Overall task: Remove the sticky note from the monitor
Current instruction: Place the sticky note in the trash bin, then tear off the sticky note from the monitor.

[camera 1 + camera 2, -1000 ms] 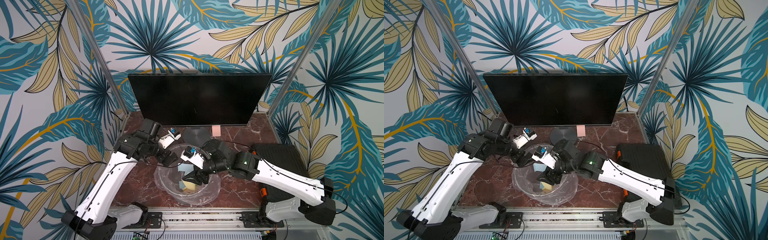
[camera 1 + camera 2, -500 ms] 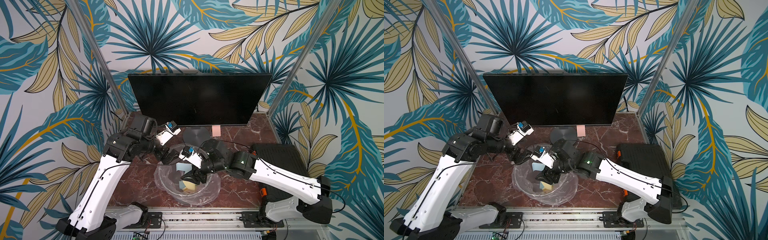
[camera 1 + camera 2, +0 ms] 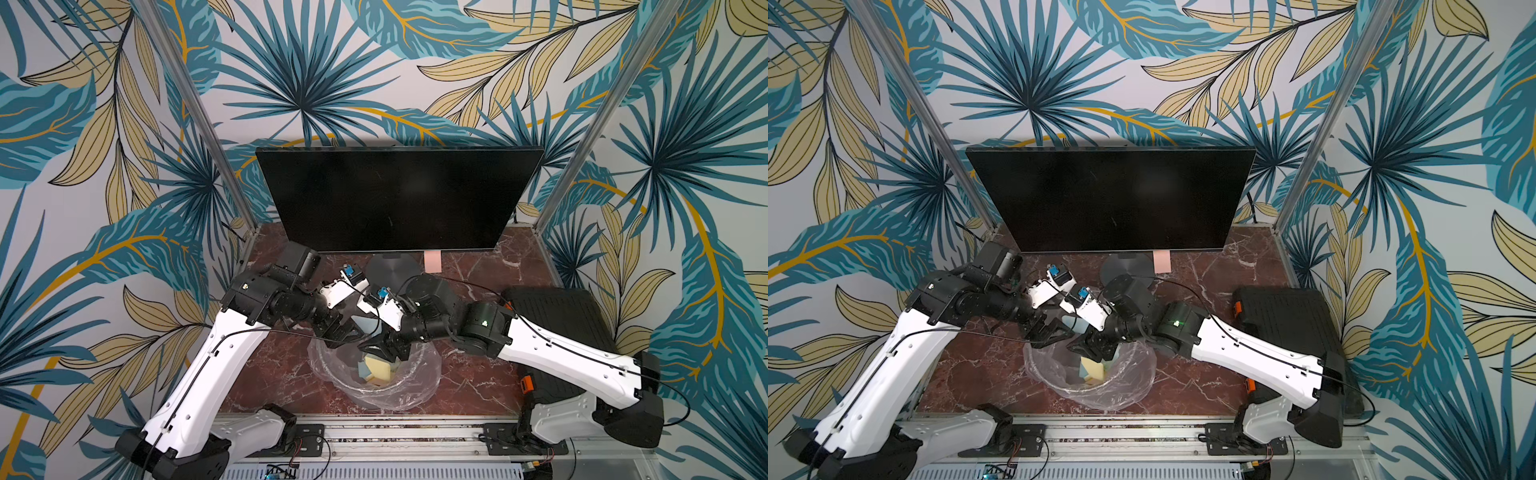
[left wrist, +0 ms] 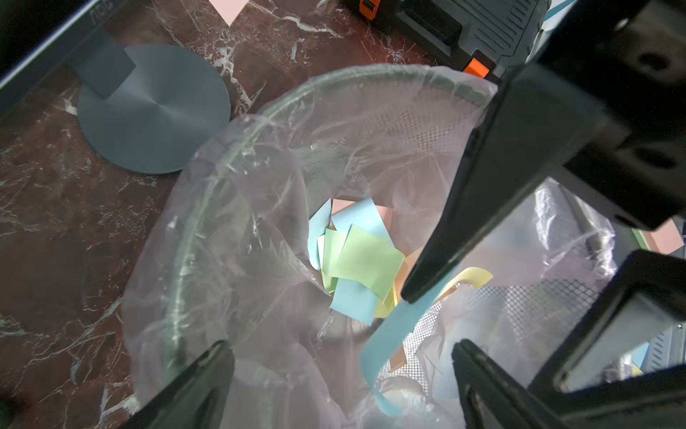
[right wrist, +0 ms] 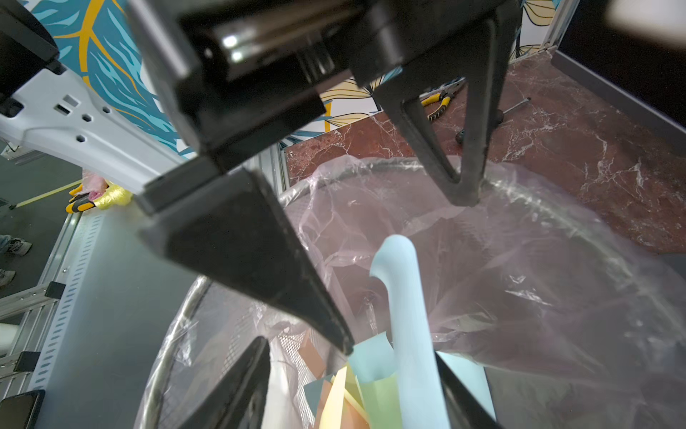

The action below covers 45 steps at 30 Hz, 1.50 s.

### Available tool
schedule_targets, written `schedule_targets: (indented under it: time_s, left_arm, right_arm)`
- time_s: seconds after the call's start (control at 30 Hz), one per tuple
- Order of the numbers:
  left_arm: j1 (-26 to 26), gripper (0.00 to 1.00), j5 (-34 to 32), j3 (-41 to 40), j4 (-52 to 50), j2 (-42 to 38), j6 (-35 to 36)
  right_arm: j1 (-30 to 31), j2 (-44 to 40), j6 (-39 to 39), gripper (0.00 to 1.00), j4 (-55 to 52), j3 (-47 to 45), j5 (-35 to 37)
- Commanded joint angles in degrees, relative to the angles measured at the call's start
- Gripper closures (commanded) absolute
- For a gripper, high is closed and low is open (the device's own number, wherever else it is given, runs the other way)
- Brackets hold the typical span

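Monitor (image 3: 399, 199) is standing upright at the back of the table (image 3: 478, 374) with its screen dark. Its grey base (image 4: 152, 111) is showing beneath it.

Pink note (image 3: 432, 261) is sitting at the screen's lower edge, just beside the base. Cannot tell whether it is sticking to the bezel or lying on the table.

Both grippers are meeting over the bag-lined bin (image 3: 432, 374).
- Left gripper (image 3: 343, 332): jaws are standing wide apart, gripping nothing.
- Right gripper (image 3: 386, 351): jaws are also standing parted. A curled blue note (image 5: 404, 315) is rising between its fingers and clinging to one fingertip (image 4: 430, 271), not pinched.

Loose notes (image 4: 363, 260) in green, blue and yellow are lying at the bottom of the bin.
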Motion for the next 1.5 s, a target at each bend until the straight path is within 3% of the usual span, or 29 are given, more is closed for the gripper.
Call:
schedule_targets:
  time_s: [0.0, 0.23, 0.57, 0.77, 0.93, 1.3, 1.47]
  left_arm:
    - [-0.13, 0.05, -4.05, -1.35, 2.04, -2.17, -0.31]
    - [-0.13, 0.06, -10.00, -0.77, 6.35, -1.62, -2.92]
    - [-0.12, 0.06, -9.72, -0.52, 6.81, -1.15, -3.75]
    - [-0.13, 0.05, -9.54, -0.51, 6.61, -1.59, -3.32]
    - [-0.18, 0.06, -13.65, -0.76, 6.43, -1.63, -1.94]
    - [-0.16, 0.11, -18.87, -4.65, 8.24, 0.48, -2.31]
    - [-0.15, 0.16, -19.08, -6.55, 8.87, 1.33, -2.29]
  right_arm:
    - [-0.19, -1.01, 0.55, 0.38, 1.72, 0.54, -0.34]
    - [-0.21, -2.76, 0.35, 0.38, 1.43, -1.14, -3.03]
    - [-0.26, -7.08, 0.32, 0.38, 1.58, -4.30, -3.98]
    - [-0.67, -9.38, 2.23, 0.38, 3.02, -5.33, 3.51]
    - [-3.33, -11.88, 5.87, 0.38, 4.56, -6.49, 8.54]
    - [-22.35, -18.93, 23.70, 0.38, 6.81, -14.98, 20.20]
    - [-31.78, -19.23, 33.45, 0.36, 11.70, -22.07, 16.25]
